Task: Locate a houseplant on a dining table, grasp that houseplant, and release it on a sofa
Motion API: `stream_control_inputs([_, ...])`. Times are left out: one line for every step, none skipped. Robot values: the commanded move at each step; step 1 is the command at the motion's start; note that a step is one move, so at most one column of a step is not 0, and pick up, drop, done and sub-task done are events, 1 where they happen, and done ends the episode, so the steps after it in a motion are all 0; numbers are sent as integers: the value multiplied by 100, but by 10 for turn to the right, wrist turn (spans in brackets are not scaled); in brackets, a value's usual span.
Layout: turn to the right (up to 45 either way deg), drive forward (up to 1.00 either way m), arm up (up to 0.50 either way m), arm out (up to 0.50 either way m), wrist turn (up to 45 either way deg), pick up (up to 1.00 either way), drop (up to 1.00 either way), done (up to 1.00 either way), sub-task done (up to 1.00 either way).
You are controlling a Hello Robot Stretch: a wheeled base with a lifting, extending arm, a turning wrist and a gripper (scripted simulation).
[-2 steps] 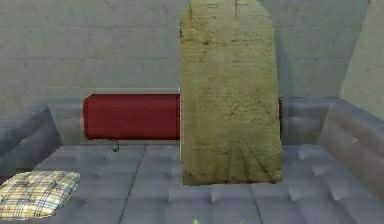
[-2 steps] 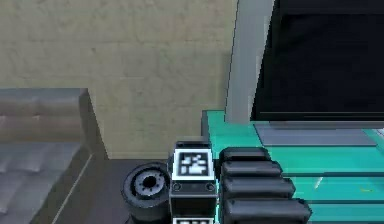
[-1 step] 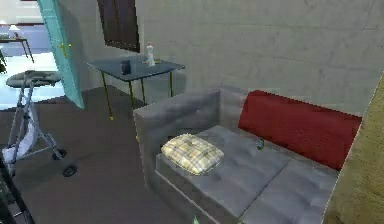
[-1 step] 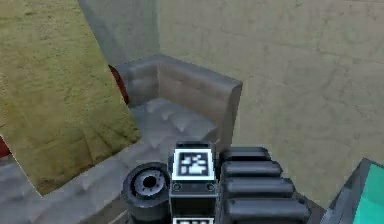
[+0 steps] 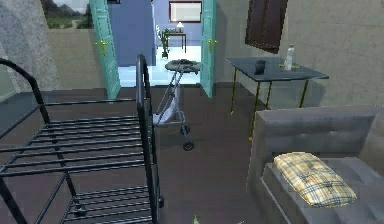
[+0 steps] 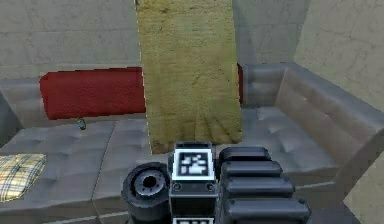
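We are looking across a dim room toward open teal doors [image 5: 105,45]. Beyond them, far off in a brighter room, another plant [image 5: 164,40] is showing as a small dark-green leafy sprig by a pale table [image 5: 180,33], well apart from the grey sofa [image 5: 310,125] that is carrying a plaid pillow [image 5: 315,178] nearby. To the side, a red bolster [image 6: 90,92] is lying along the sofa's back and the houseplant's tall tan planter [image 6: 190,70] is standing in front of it. The gripper [image 6: 150,188] is showing low against the seat cushions; we cannot tell its fingers' state or whether it is holding anything.
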Motion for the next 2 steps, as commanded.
stream_control_inputs([0,0,0,48,0,0,0,0,0])
stream_control_inputs([0,0,0,0,450,0,0,0,0])
